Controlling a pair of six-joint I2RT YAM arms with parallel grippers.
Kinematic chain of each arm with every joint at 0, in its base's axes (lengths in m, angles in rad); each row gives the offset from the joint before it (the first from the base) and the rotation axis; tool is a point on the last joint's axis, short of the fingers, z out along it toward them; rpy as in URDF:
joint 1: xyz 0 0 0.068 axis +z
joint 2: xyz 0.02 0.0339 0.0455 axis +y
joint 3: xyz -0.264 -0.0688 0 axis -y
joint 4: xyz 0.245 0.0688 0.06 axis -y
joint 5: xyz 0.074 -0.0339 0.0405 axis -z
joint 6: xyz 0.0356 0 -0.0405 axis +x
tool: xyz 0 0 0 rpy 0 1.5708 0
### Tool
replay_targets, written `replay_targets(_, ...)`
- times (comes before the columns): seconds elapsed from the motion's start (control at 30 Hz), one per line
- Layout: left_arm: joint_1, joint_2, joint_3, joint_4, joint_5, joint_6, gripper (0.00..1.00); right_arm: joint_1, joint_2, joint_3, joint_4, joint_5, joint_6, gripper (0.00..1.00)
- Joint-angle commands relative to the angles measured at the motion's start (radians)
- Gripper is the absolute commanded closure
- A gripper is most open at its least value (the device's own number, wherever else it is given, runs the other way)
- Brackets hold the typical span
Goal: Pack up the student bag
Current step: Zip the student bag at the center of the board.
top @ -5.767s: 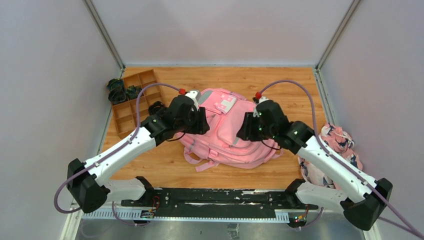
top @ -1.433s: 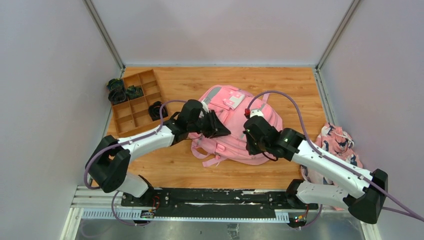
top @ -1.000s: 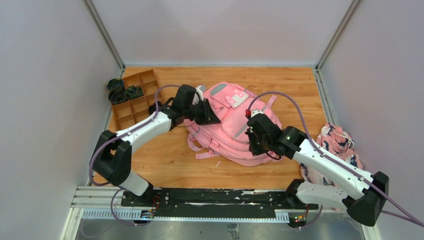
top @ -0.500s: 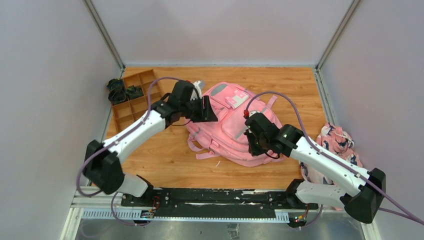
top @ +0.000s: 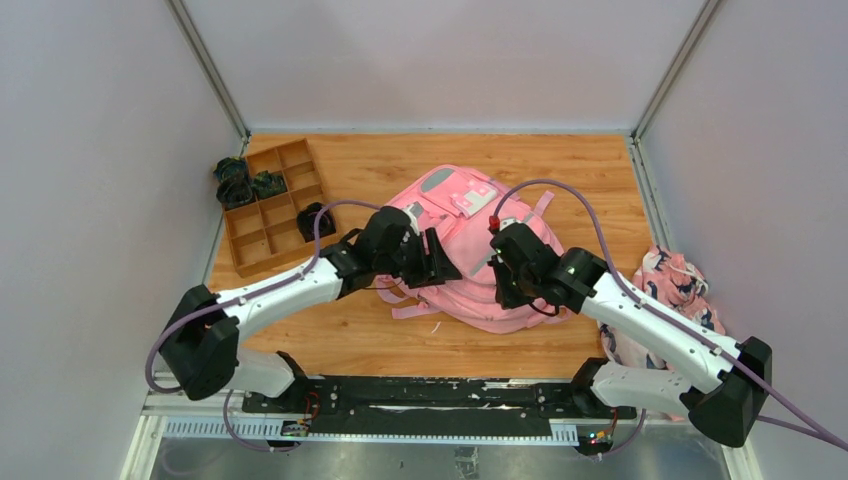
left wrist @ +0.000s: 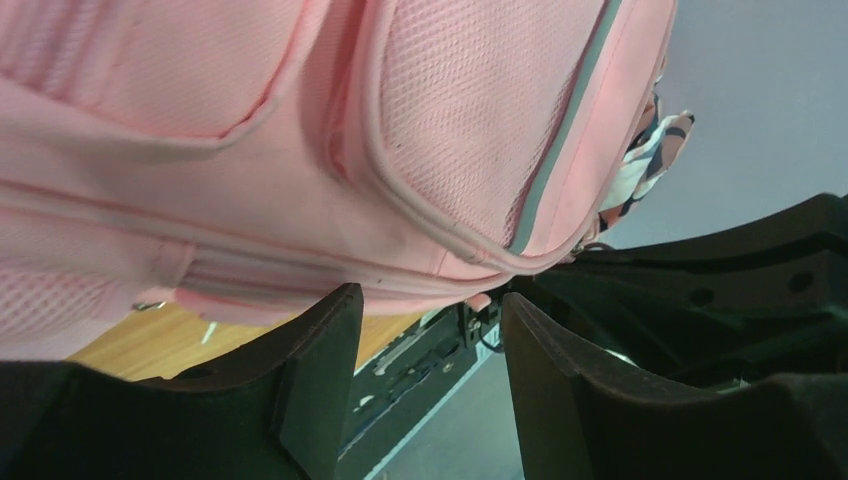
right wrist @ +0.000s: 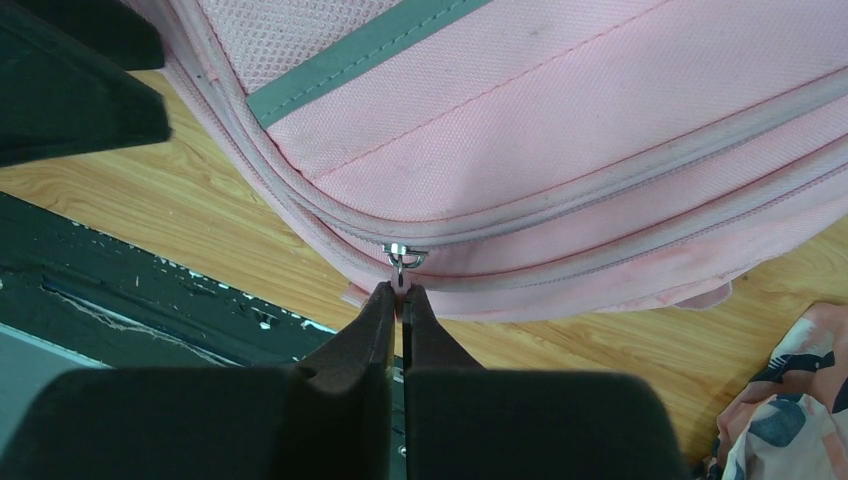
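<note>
The pink student bag (top: 462, 235) lies flat on the wooden table, its white label patch toward the back. My right gripper (right wrist: 400, 295) is shut on the small pink zipper pull (right wrist: 401, 283) hanging from a metal ring on the bag's near side seam; in the top view it (top: 503, 285) sits over the bag's near right part. My left gripper (left wrist: 425, 335) is open and holds nothing, its fingertips just below the bag's edge (left wrist: 440, 260). In the top view it (top: 445, 270) is over the bag's near left side.
A wooden compartment tray (top: 262, 205) holding dark objects stands at the back left. A pink-and-navy floral cloth (top: 672, 300) lies at the right edge, also showing in the right wrist view (right wrist: 790, 420). The black mounting rail (top: 400, 395) runs along the near edge.
My left gripper has moved a little from the bag's left middle to its near left side. The bag turned and shifted earlier. My right gripper has stayed at the bag's near right side.
</note>
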Motion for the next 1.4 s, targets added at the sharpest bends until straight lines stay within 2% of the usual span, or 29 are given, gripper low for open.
replay_targets(0.0,-0.030,0.053,0.032,0.144,-0.035,-0.091,0.41,-0.013,-0.010,0.001,0.028,0.006,0.018,1.00)
replay_targets(0.3,-0.087,0.125,0.045,0.226,-0.087,-0.151,0.41,-0.012,0.008,-0.015,0.041,-0.049,0.006,1.00)
replay_targets(0.57,-0.089,0.147,0.037,0.234,-0.163,-0.172,0.45,-0.012,-0.001,-0.024,0.049,-0.068,-0.006,1.00)
replay_targets(0.6,-0.089,0.153,0.039,0.234,-0.166,-0.173,0.48,-0.013,-0.003,-0.028,0.047,-0.064,-0.007,1.00)
replay_targets(0.73,-0.089,0.157,0.036,0.176,-0.202,-0.171,0.70,-0.012,-0.014,-0.042,0.021,-0.057,-0.007,1.00)
replay_targets(0.87,-0.088,0.122,-0.005,0.122,-0.270,-0.148,1.00,-0.012,-0.041,-0.068,0.003,-0.033,-0.007,1.00)
replay_targets(1.0,-0.069,0.086,-0.002,0.040,-0.276,-0.056,1.00,-0.012,-0.062,-0.091,-0.055,0.006,0.012,1.00)
replay_targets(1.1,-0.019,0.048,0.017,-0.037,-0.218,0.056,1.00,-0.013,-0.096,-0.114,-0.083,0.057,0.030,1.00)
replay_targets(1.23,0.061,0.005,0.093,-0.217,-0.185,0.278,1.00,-0.029,-0.131,-0.119,-0.089,0.107,0.033,1.00)
replay_targets(1.3,0.104,0.019,0.168,-0.359,-0.218,0.438,1.00,-0.048,-0.130,-0.112,-0.105,0.126,0.027,1.00)
replay_targets(1.37,0.129,0.027,0.217,-0.475,-0.336,0.584,1.00,-0.064,-0.124,-0.106,-0.126,0.151,0.021,1.00)
